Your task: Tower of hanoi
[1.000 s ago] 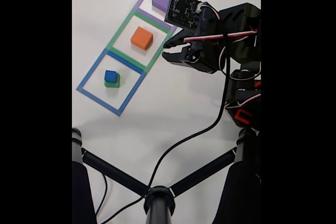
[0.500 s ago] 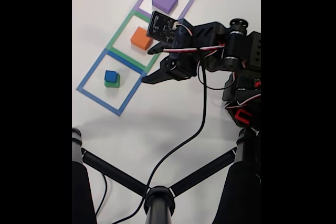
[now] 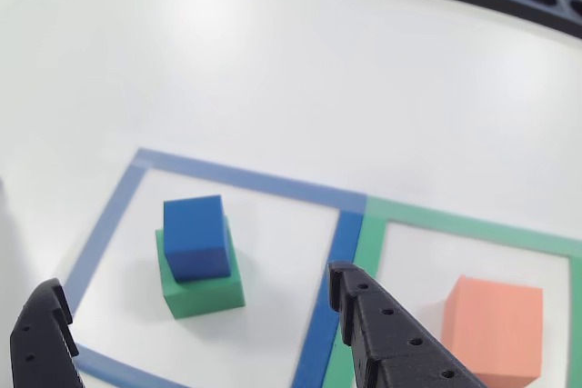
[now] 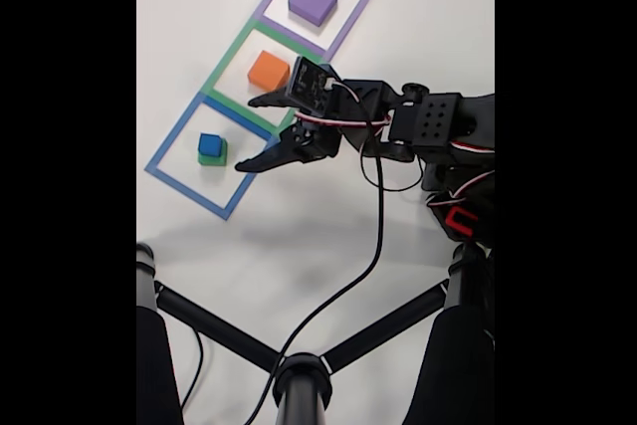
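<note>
Blue cube (image 4: pixel 209 144) sits atop the green block (image 4: pixel 212 156) in the blue square (image 4: pixel 175 138), at nine o'clock from your spread, empty tool (image 4: pixel 255 132); you next need to straddle and pinch it.

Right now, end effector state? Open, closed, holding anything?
End effector: open, holding nothing, jaws spread wide beside the blue block stacked on the green block.

No legible text or markings
</note>
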{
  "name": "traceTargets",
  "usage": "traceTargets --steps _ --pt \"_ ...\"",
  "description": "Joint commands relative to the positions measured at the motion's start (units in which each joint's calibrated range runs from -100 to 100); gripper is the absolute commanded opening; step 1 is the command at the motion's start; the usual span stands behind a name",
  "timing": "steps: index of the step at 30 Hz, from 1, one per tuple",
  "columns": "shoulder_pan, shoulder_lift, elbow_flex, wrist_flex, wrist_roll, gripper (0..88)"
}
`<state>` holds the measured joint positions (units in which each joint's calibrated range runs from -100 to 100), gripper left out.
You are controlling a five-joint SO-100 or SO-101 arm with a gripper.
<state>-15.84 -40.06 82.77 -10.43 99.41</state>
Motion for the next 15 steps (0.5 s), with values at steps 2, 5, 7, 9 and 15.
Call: traceTargets --steps 2,5,7,9,15 --pt "-1.0 8.6 0.6 -13.7 0.6 34.1" --pt "-1.5 15.3 0.6 -21.4 0.6 34.2" --pt "-1.8 19.5 0.1 -25.8 0.6 34.2" --pt "-1.9 23.4 -1.1 -29.0 0.6 34.2" --pt "-1.7 33.6 -6.0 -35.4 0.6 34.2"
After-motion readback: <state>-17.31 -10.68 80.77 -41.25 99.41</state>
